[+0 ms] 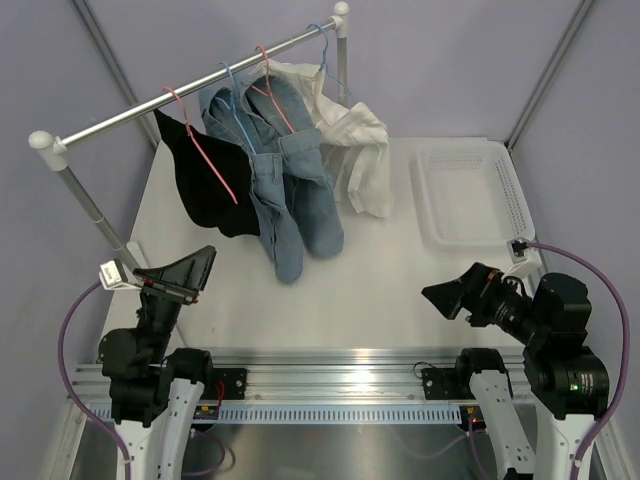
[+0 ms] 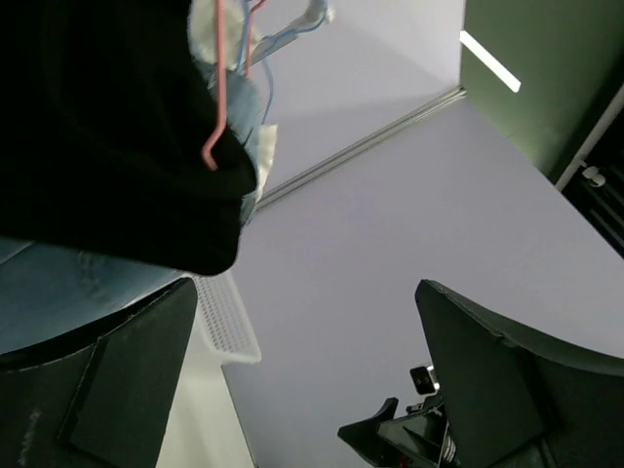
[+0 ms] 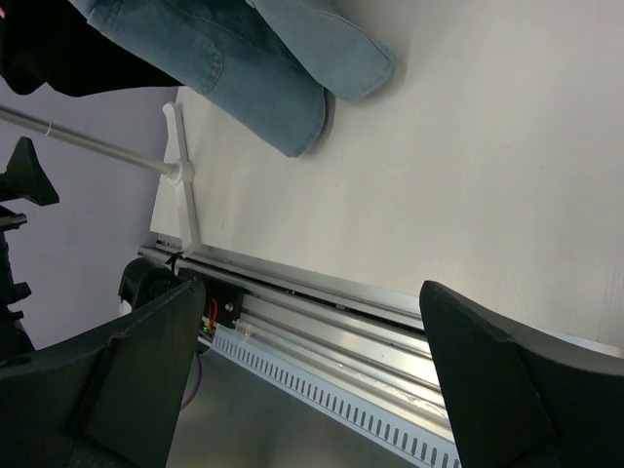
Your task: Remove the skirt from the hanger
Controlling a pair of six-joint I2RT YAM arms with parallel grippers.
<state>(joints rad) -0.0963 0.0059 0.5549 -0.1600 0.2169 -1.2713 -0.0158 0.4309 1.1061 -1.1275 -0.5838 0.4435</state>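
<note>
The black skirt (image 1: 205, 185) hangs on a pink wire hanger (image 1: 205, 150) at the left end of the silver rail (image 1: 190, 88). In the left wrist view the skirt (image 2: 107, 127) fills the upper left with the pink hanger wire (image 2: 220, 88) across it. My left gripper (image 1: 185, 272) is open and empty, high over the table, below and just left of the skirt's hem. My right gripper (image 1: 450, 296) is open and empty at the right front of the table, far from the skirt.
Blue jeans (image 1: 285, 190) on a light-blue hanger hang next to the skirt, then a white shirt (image 1: 350, 145). A white basket (image 1: 465, 195) stands at the right. The rail's left post (image 1: 90, 210) stands beside my left arm.
</note>
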